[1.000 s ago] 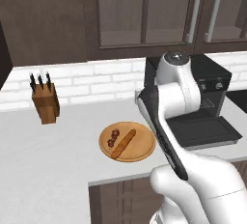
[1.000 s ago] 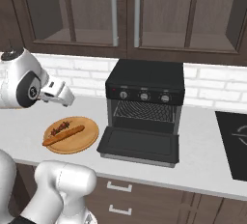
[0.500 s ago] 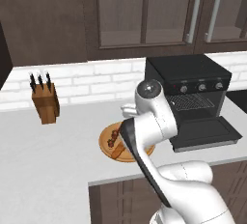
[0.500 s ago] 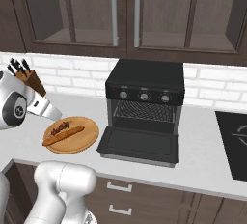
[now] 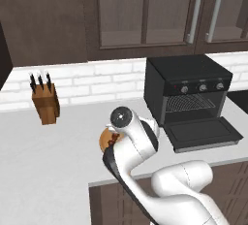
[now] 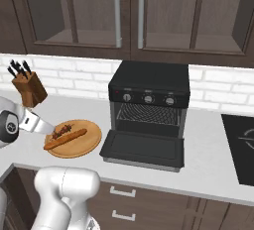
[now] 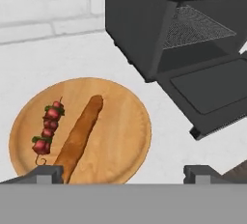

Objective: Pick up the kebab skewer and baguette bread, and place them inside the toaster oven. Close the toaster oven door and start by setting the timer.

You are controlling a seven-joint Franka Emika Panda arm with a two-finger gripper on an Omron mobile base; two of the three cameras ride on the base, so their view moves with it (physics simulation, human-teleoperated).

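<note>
Gripper (image 7: pixel 123 172) above the near edge of the wooden plate (image 7: pixel 123 121), jaws spread wide, nothing between them. One fingertip (image 7: pixel 41 174) sits over the near end of the baguette bread (image 7: pixel 79 138); the other is off past the plate's rim, over bare counter (image 7: pixel 169 141).

Baguette bread lies across the plate's middle, running from just ahead of the gripper away toward the plate's far side. Kebab skewer (image 7: pixel 47 132) lies beside it on the plate, on the side away from the oven, roughly parallel, apart from the loaf.

Toaster oven (image 7: pixel 159 20) stands ahead of the gripper and off to one side, beyond the plate. Toaster oven door (image 7: pixel 212 90) is dropped fully open, flat over the counter, wire rack (image 7: pixel 195 25) visible inside.

From the right base view: plate (image 6: pixel 92 140) just beside the open door (image 6: pixel 144 147), knife block (image 6: pixel 30 87) well behind the hand by the brick wall.
</note>
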